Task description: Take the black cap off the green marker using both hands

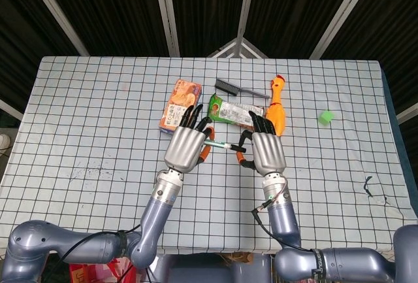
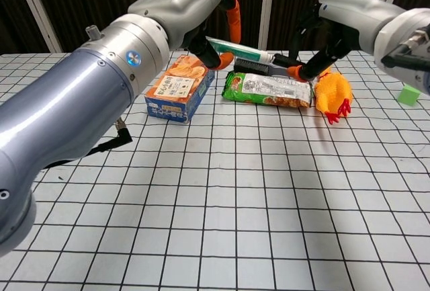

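Room lies open on the tabletop (image 1: 78, 113) toward its left edge and along its near edge. Both hands hang in the air over the middle. The left hand (image 1: 186, 147) holds the green marker (image 2: 238, 48) by its body. The right hand (image 1: 266, 151) pinches the black cap (image 2: 283, 60) at the marker's right end. The cap looks pulled off a little. Just behind them lie an orange box (image 1: 180, 104), a green snack bag (image 1: 230, 111), a comb (image 1: 240, 89) and a rubber chicken (image 1: 277, 106). Both views show a small green cube (image 1: 326, 117) near the right edge. The chest view shows the marker plainly.
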